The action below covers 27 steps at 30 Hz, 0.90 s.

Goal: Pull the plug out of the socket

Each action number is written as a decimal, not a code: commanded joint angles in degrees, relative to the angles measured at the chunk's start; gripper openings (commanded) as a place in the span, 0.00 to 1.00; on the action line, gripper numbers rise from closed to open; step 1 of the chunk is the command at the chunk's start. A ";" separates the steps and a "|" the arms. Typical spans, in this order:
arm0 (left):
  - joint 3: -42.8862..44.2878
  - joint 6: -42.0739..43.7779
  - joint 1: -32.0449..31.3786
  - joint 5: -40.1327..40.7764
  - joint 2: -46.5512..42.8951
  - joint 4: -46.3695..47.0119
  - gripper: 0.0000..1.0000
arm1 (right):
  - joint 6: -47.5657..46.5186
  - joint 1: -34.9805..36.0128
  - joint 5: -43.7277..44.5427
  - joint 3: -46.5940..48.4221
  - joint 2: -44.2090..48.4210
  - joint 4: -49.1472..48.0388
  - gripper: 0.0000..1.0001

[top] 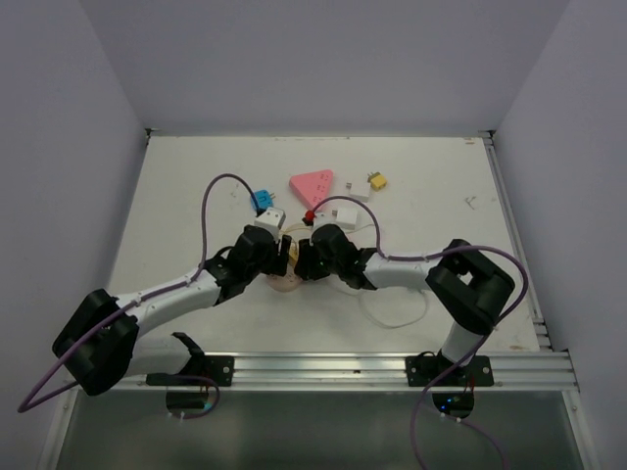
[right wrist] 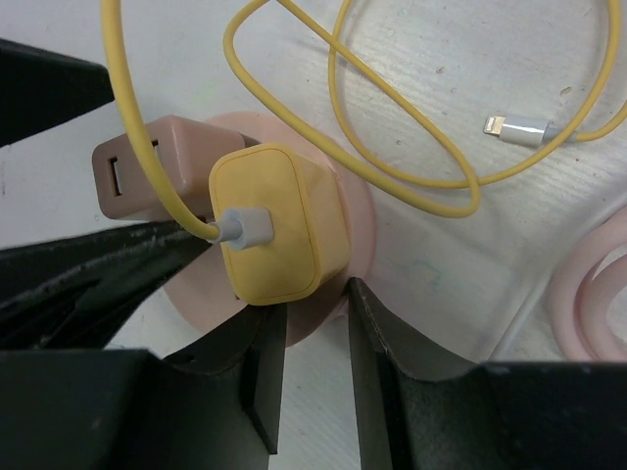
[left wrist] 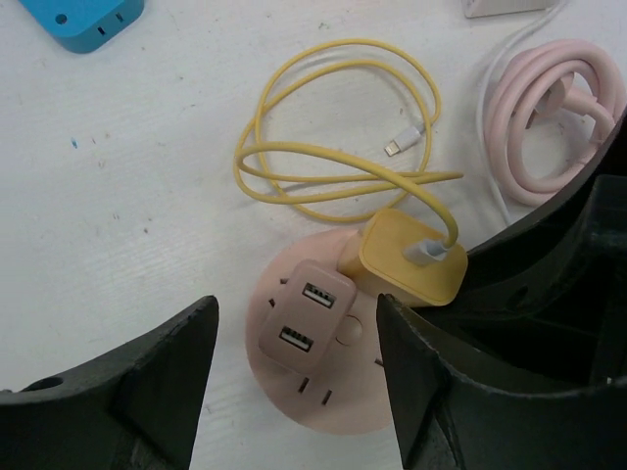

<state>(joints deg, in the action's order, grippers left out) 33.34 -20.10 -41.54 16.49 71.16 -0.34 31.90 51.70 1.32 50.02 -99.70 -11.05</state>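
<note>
A white, lightly scuffed table [top: 441, 196] sits between plain pale grey walls [top: 59, 147], and both arms meet near its middle. Beyond the left pincer [left wrist: 296, 323], off to its left, lies a blue block [left wrist: 83, 15]. This pincer is released, its fingers spread wide on either side of the round pink socket [left wrist: 323, 411]. A pink USB adapter [left wrist: 304, 318] is seated in the socket between those fingers. Just to its right, the yellow plug [left wrist: 411, 259] is also seated in the socket, and its yellow cable [left wrist: 333, 186] loops across the table beyond it. The right pincer [right wrist: 315, 323] has its fingers nearly together at the plug's near edge, but it cannot be told whether they clamp it. Beyond it to the right lies a coiled pink cable [left wrist: 549, 108].
</note>
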 commanded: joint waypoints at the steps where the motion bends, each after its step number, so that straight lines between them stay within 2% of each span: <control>1: 1.55 4.80 3.21 -4.95 1.09 4.55 0.69 | -1.75 0.15 -0.09 -0.54 -3.66 8.15 0.29; 6: 3.66 6.30 4.89 -8.75 3.29 1.75 0.65 | -2.45 -0.11 -1.15 0.08 -4.45 8.50 0.29; 13: 3.13 5.95 4.89 -11.83 3.38 0.43 0.53 | -5.09 -0.73 -3.08 2.89 -5.86 10.87 0.29; 17: 3.83 5.68 4.54 -12.53 3.64 -2.91 0.48 | -7.11 -3.53 -4.40 3.33 -5.07 13.50 0.29; 18: 3.92 5.25 4.45 -13.06 3.73 -3.00 0.42 | -7.72 -4.23 -4.40 3.68 -4.89 14.47 0.29; 21: 4.27 4.28 3.75 -13.94 4.17 -3.18 0.41 | -10.79 -6.61 -5.10 4.82 -4.19 16.84 0.29; 22: 4.27 4.02 3.49 -12.99 4.52 -3.35 0.39 | -11.24 -6.79 -5.01 5.17 -3.75 17.55 0.31; 24: 4.45 3.14 3.22 -12.10 5.22 -3.88 0.29 | -10.90 -6.79 -5.10 5.00 -1.56 17.99 0.34; 27: 4.63 0.25 3.04 -10.96 6.01 -3.88 0.15 | -7.40 -6.79 -5.72 2.12 3.10 15.28 0.50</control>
<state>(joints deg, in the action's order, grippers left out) 36.58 -16.16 -37.98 5.93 75.85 -2.48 24.71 45.41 -6.57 55.18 -100.44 -1.04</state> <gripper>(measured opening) 0.397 0.463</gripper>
